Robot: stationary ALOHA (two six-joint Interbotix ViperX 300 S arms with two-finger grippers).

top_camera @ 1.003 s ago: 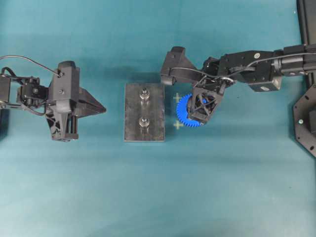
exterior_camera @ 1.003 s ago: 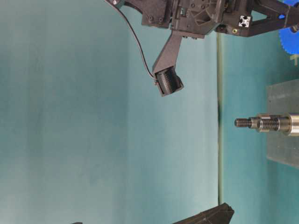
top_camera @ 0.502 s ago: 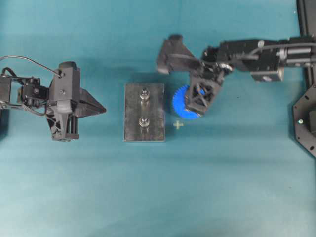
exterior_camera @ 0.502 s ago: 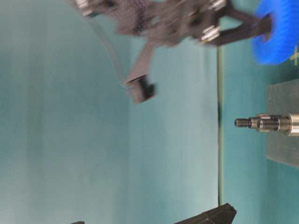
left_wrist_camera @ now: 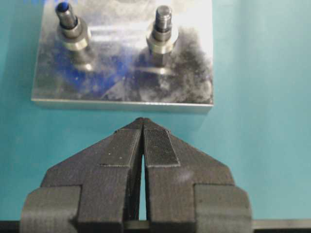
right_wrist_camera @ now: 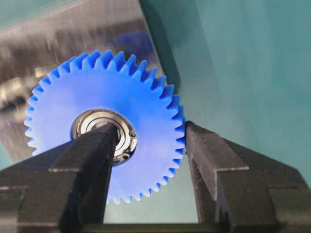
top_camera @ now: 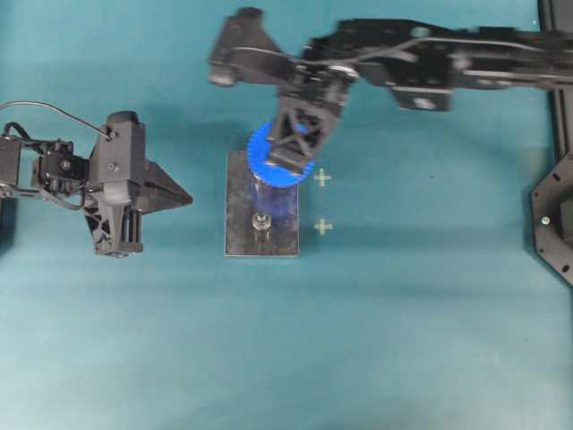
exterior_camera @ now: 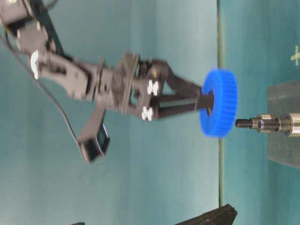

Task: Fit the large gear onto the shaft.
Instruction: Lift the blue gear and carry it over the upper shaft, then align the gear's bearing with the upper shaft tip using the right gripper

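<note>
A: Where's the gear (right_wrist_camera: 104,131)?
B: In the right pincer (right_wrist_camera: 146,141) — one finger in the hub, other outside the teeth, held above the plate (top_camera: 238,206), just off the shaft (exterior_camera: 262,123).
A: Left pincer (left_wrist_camera: 143,127)?
B: Closed, empty, near plate.

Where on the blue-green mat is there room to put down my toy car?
The mat is bare in front of the grey plate and right of it past the two small crosses. It is crowded over the plate, where the right fingers hold the blue gear, and narrow beside the left fingers.
</note>
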